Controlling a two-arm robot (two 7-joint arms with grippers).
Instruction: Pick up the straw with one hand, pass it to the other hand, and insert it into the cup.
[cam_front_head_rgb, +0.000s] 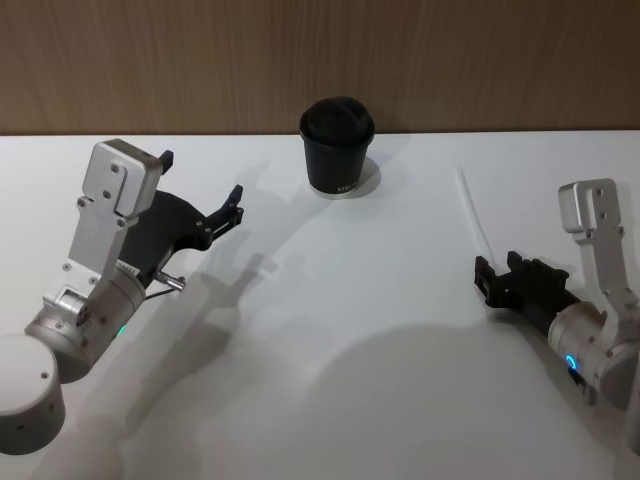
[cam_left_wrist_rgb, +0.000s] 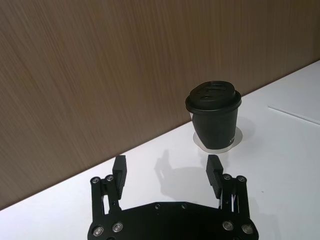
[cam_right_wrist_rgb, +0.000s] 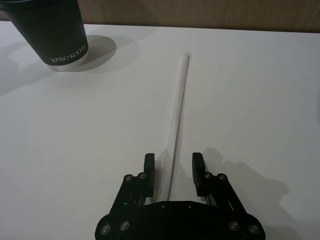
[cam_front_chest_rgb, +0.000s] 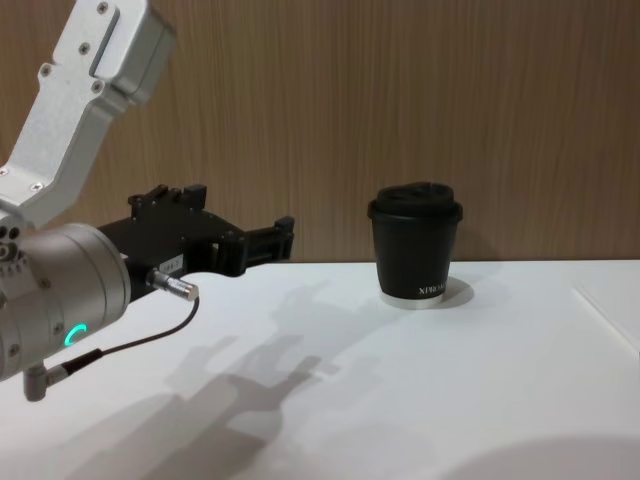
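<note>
The thin white straw (cam_front_head_rgb: 476, 220) lies flat on the white table, right of the cup. In the right wrist view the straw (cam_right_wrist_rgb: 179, 115) runs straight away from my right gripper (cam_right_wrist_rgb: 173, 169), and its near end sits between the open fingers. That right gripper (cam_front_head_rgb: 486, 282) is low over the table at the right. The black lidded cup (cam_front_head_rgb: 338, 145) stands upright at the back centre. My left gripper (cam_front_head_rgb: 203, 182) hovers open at the left, pointing toward the cup (cam_left_wrist_rgb: 214, 117) and holding nothing.
A wood-panelled wall (cam_front_chest_rgb: 400, 100) rises just behind the cup (cam_front_chest_rgb: 415, 245). The white table (cam_front_head_rgb: 330, 330) stretches bare between the two arms. In the left wrist view the straw (cam_left_wrist_rgb: 295, 114) shows to the right of the cup.
</note>
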